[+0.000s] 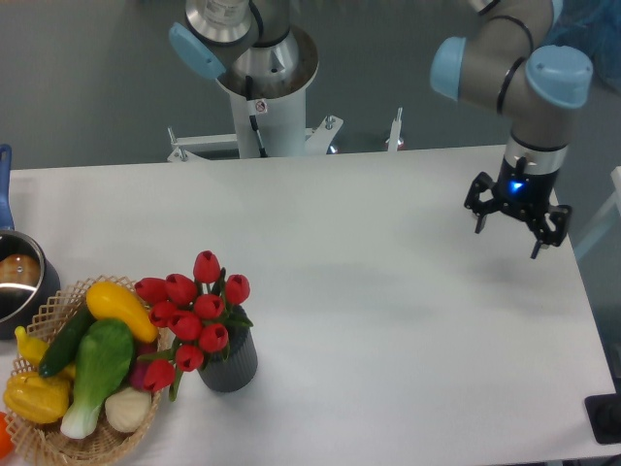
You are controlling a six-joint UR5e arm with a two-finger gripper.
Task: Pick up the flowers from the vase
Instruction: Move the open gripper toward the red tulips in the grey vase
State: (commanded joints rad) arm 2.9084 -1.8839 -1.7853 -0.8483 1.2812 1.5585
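The hand (506, 226) hangs above the right part of the white counter (388, 320), near its back edge, with its 2 fingers (477, 217) spread apart and nothing between them. A blue light glows on the wrist just above it. The fingers point down toward the counter and do not touch it.

The flowers (194, 309) stand in the vase (230, 364) at the front left of the counter, well apart from the hand. They are red tulip buds on green stems with a few green leaves, and the bunch leans a little to the left over the rim. The vase is short, dark grey and ribbed, and it stands upright.

Just beside the vase on the left is a wicker basket (97, 439) holding yellow, green and white vegetables (97, 364); some buds overlap its edge. Further left, at the edge of the view, sits a steel pot (17, 283) with a blue handle. The arm's base (262, 97) rises behind the counter's back edge.
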